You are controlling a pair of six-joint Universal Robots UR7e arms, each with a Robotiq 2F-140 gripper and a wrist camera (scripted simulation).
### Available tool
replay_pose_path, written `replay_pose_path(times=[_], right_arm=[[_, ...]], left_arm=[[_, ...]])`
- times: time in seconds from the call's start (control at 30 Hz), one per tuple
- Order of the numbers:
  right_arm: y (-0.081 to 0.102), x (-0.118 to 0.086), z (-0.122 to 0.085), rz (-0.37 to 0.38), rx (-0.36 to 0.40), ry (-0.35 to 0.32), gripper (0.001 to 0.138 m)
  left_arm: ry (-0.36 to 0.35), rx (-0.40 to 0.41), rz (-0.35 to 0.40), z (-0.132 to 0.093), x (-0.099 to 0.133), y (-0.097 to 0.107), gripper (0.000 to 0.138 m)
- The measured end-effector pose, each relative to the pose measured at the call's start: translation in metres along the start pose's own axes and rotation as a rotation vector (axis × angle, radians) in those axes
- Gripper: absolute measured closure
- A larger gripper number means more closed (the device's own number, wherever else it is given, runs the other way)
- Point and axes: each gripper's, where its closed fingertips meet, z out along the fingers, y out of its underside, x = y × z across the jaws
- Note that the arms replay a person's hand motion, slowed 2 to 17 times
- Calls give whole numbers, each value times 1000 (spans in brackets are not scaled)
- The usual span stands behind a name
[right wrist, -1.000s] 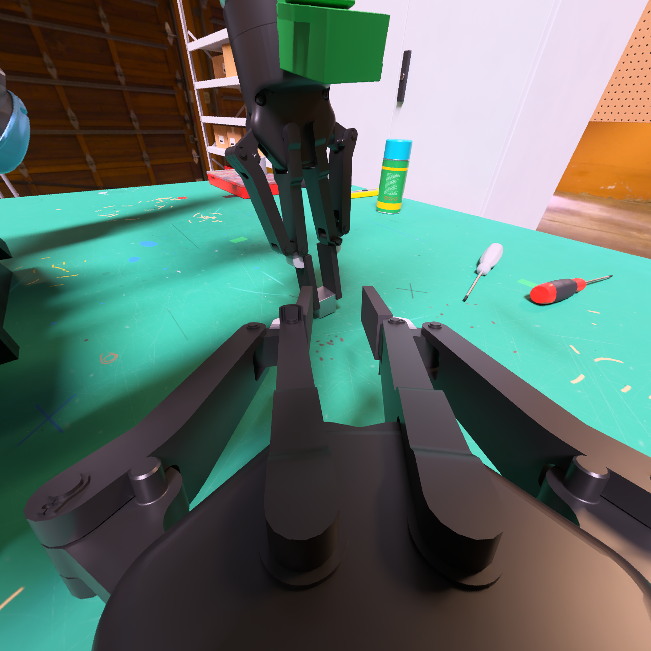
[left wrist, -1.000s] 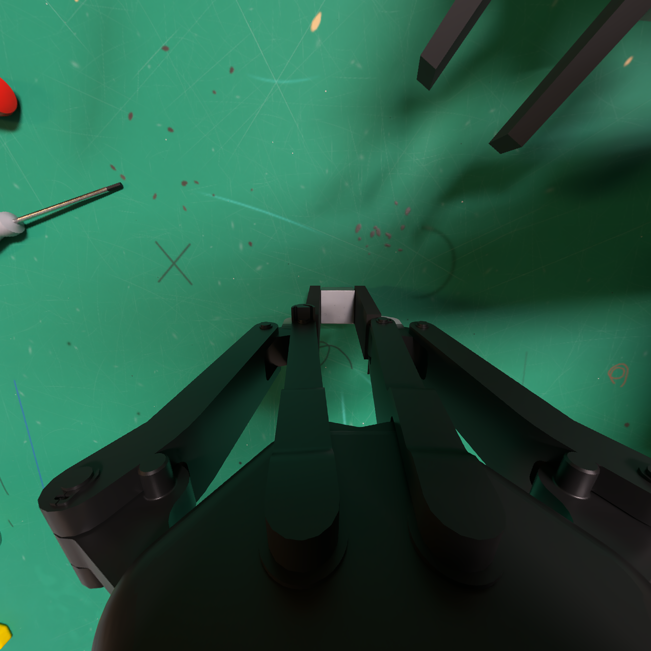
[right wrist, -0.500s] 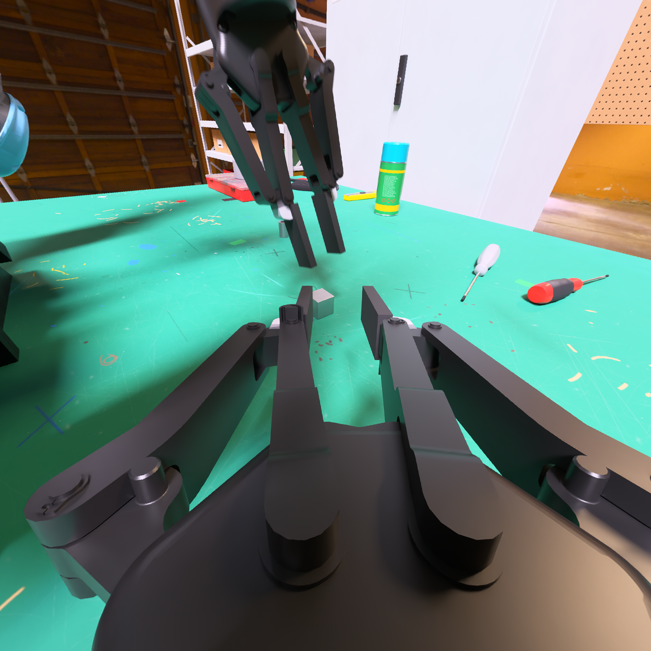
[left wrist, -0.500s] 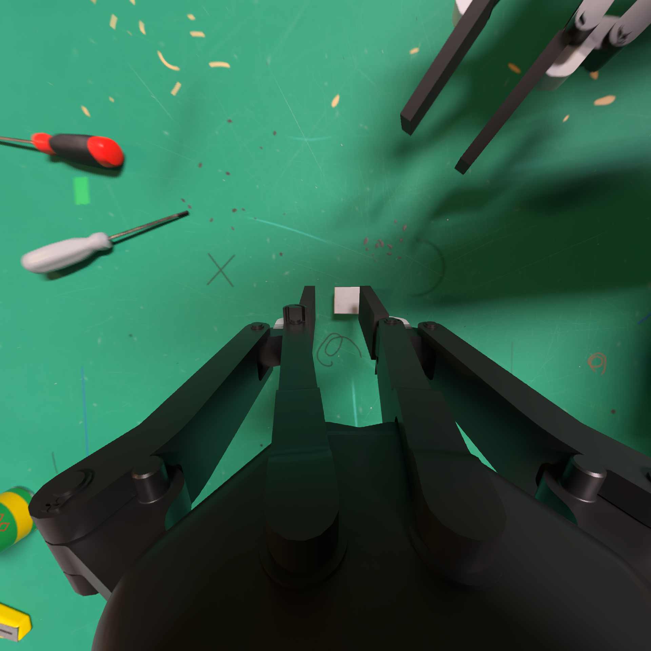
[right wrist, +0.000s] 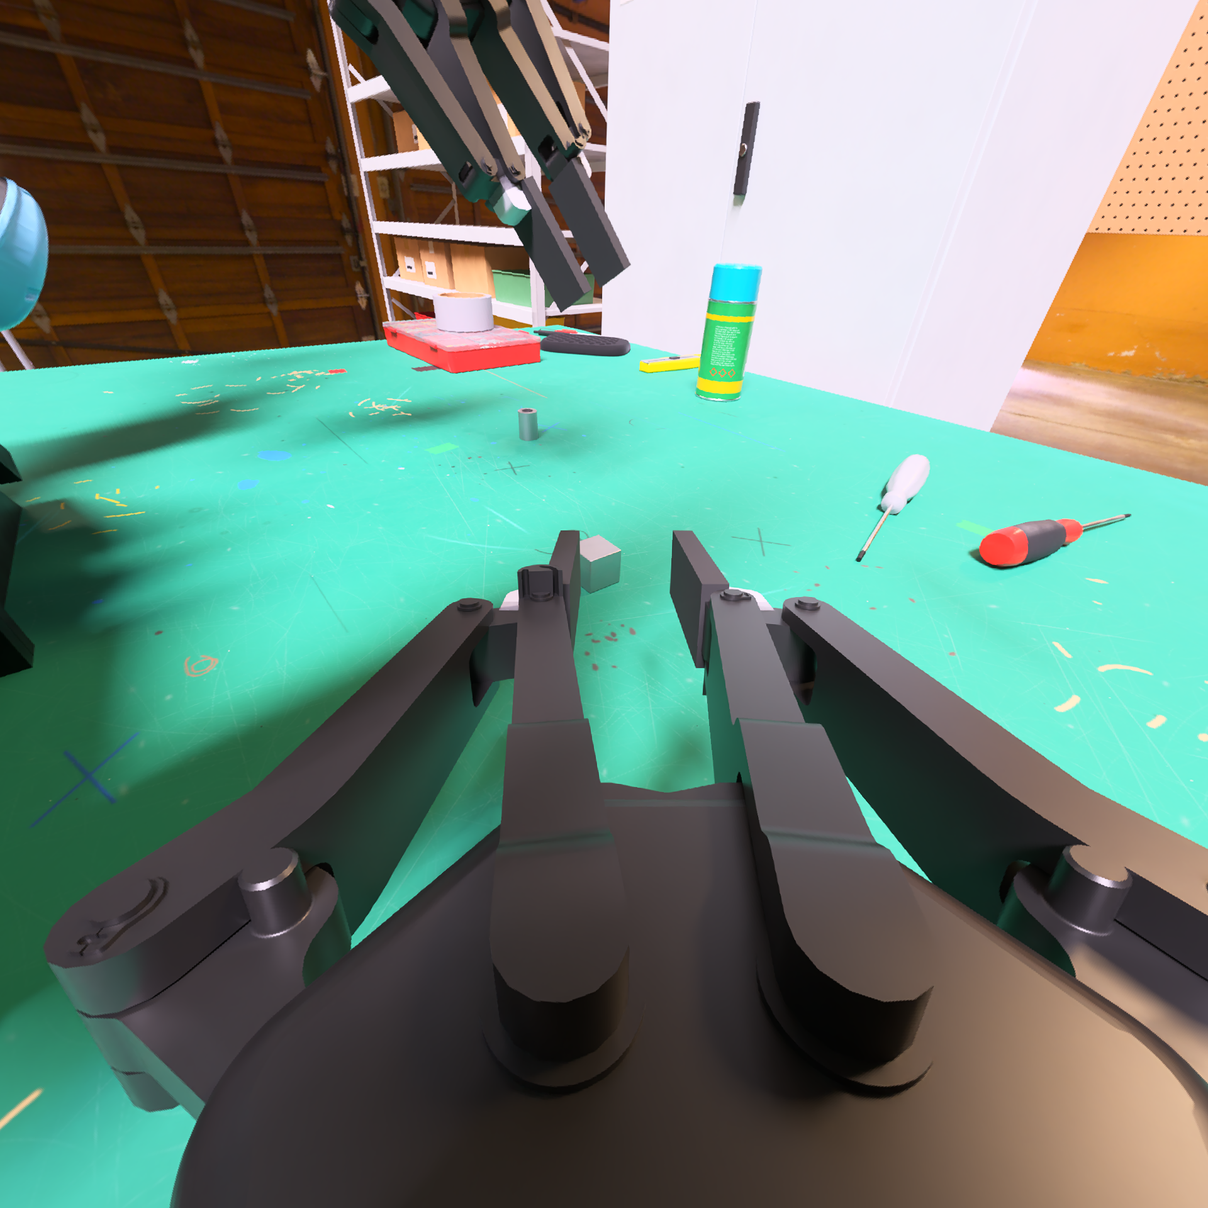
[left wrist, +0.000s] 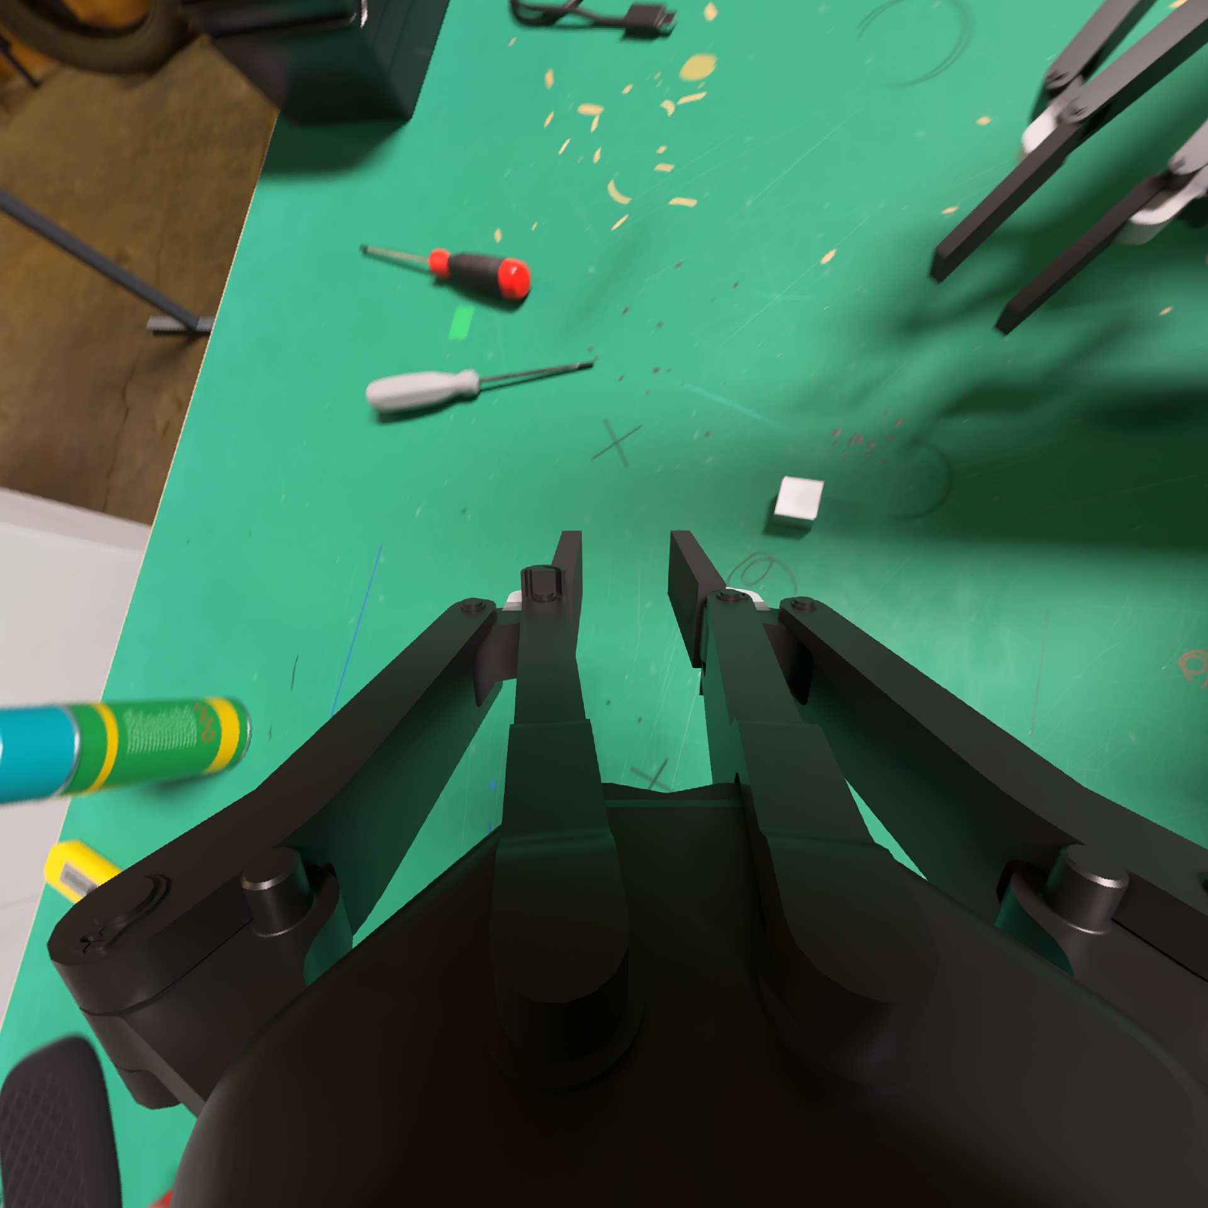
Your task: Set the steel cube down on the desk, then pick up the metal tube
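Note:
The small steel cube (left wrist: 797,500) rests on the green desk (left wrist: 654,327), free of both grippers; it also shows in the right wrist view (right wrist: 601,562), partly behind my right gripper's left finger. My left gripper (left wrist: 624,555) is open and empty, raised above the desk, left of and nearer than the cube. It shows high in the right wrist view (right wrist: 585,268). The short metal tube (right wrist: 527,423) stands upright farther back on the desk. My right gripper (right wrist: 624,555) is open and empty, low over the desk near the cube; it also shows in the left wrist view (left wrist: 967,294).
A white-handled screwdriver (right wrist: 899,493) and a red-and-black one (right wrist: 1033,539) lie to the right. A green spray can (right wrist: 725,333), yellow tool (right wrist: 667,363), red case (right wrist: 461,346) with a tape roll (right wrist: 463,312) stand at the back. The desk edge (left wrist: 189,418) runs along the left.
My left gripper opened and let the cube go onto the desk, then rose and swung away from it. The right gripper has not moved.

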Motion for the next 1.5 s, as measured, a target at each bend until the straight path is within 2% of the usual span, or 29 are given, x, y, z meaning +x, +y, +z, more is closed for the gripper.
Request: replay_pose_path(times=[0.17,0.33,0.57,0.77,0.93,1.07,1.17,1.33,1.5], right_arm=[[-1,-1,0,-6,3,-3,101],[-1,-2,0,-11,3,-6,101],[0,-3,1,-16,-5,-8,101],[1,-3,2,-17,-12,-6,101],[1,-2,2,-15,-13,-2,101],[1,-2,2,-10,-11,0,101],[1,-1,1,-7,-9,1,101],[1,-1,1,-3,-7,0,101],[1,-1,2,-2,-10,-2,101]], left_arm=[[-25,-98,-80,-7,-29,49,101],[-42,-203,-167,-1,-51,105,99],[-8,-328,-302,21,-58,174,97],[12,-391,-350,41,-55,212,96],[16,-401,-364,55,-53,226,96],[13,-394,-366,62,-52,229,113],[-14,-376,-348,63,-55,227,116],[-51,-327,-321,56,-61,215,117],[-104,-219,-305,33,-71,185,117]])
